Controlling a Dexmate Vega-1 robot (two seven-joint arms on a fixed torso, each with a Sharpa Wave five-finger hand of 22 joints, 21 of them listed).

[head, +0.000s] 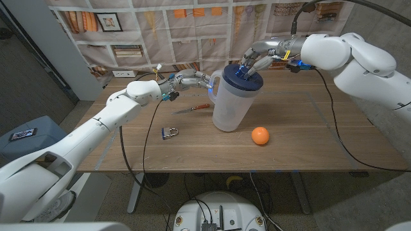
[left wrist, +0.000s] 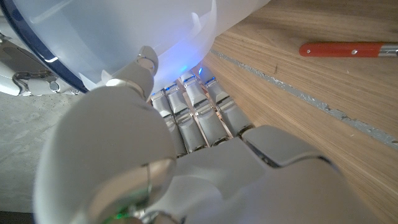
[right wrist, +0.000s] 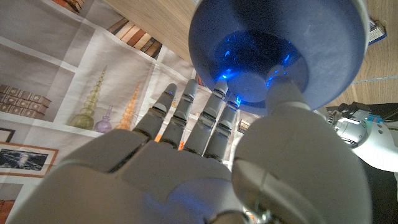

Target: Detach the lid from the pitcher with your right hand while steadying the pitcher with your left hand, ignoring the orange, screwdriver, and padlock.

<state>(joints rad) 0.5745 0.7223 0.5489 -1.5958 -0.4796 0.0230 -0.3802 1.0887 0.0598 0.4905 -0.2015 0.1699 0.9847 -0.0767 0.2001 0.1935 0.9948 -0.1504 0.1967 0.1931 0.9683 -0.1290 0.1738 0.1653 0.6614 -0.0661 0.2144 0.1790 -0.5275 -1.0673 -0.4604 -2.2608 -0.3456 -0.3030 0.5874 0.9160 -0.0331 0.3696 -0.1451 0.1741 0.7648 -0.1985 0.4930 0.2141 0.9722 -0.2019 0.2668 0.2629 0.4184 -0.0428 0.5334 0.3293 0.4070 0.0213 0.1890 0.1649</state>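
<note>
Nearest the head camera sit the padlock (head: 170,133) and the orange (head: 260,135), both on the near part of the desk (head: 308,144) and well apart from the work, as fits things meant to be ignored. Behind them, around the middle of the desk, stands the pitcher (head: 230,102), translucent white and upright, with its blue lid (head: 243,78) seated on top. The right robot hand (head: 255,63) reaches in from above, fingers curled over the lid; in the right wrist view the fingertips (right wrist: 219,93) and thumb press around the lid's raised centre, so it appears to be grasping the lid, probably to pull or twist it free. The left robot hand (head: 190,80) comes in from the side at the pitcher's handle; the left wrist view shows its fingers (left wrist: 199,109) pressed against the pitcher wall and the thumb wrapped round the handle, which reads as a bracing grip to stop the body lifting with the lid. The screwdriver (head: 199,108), red-handled, lies flat on the desk just beside the pitcher's left, untouched.
</note>
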